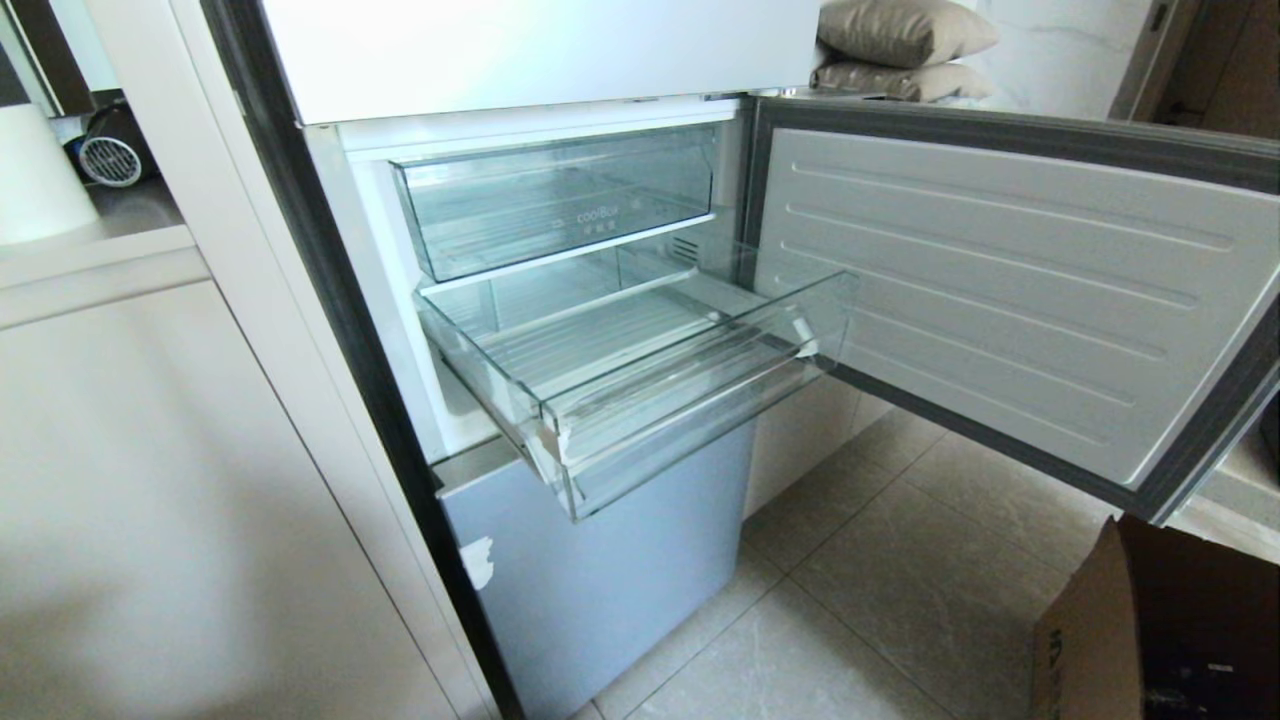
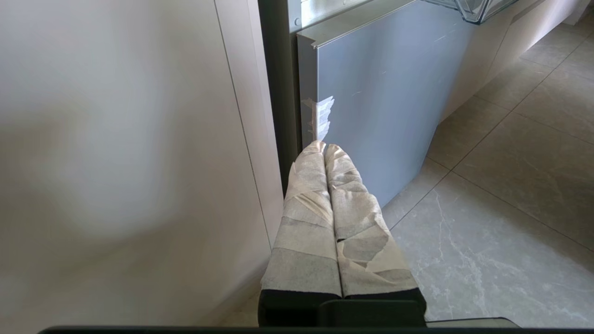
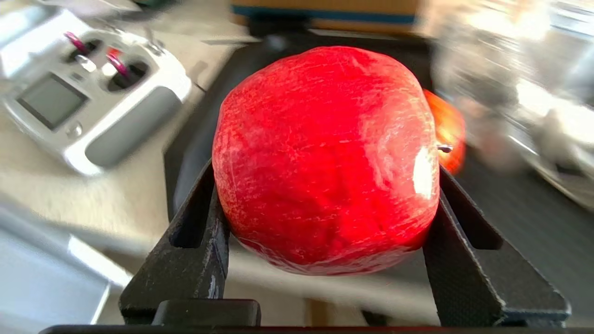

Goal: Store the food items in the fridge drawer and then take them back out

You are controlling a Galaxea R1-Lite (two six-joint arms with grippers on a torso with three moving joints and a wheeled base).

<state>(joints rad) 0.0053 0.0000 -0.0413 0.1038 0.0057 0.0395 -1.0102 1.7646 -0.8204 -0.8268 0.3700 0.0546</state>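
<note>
A big red apple (image 3: 325, 157), one of the food items, sits clamped between the two black fingers of the right gripper (image 3: 325, 185), which press on its opposite flanks at its widest girth, a hold that looks meant to keep the smooth round fruit from rolling out while it is carried. Just behind it a second red-orange piece (image 3: 448, 134) lies on a dark surface, and off to one side a grey handheld controller (image 3: 88, 102) rests on a pale top, well apart from the fruit; this arm is outside the head view, so the apple's distance from the fridge cannot be told. The fridge drawer (image 1: 700, 400) stands pulled well out under the lettered clear bin (image 1: 560, 200), holding nothing visible, its ribbed floor exposed and open from above. The likely reason it is drawn so far is to give a straight drop past the front lip. The open fridge door (image 1: 1000, 290) bounds the right side, and a cardboard box (image 1: 1150, 630) stands on the floor lower right. The left gripper (image 2: 325, 148), its taped fingers pressed together on nothing, hangs low near the grey lower panel (image 2: 385, 93).
</note>
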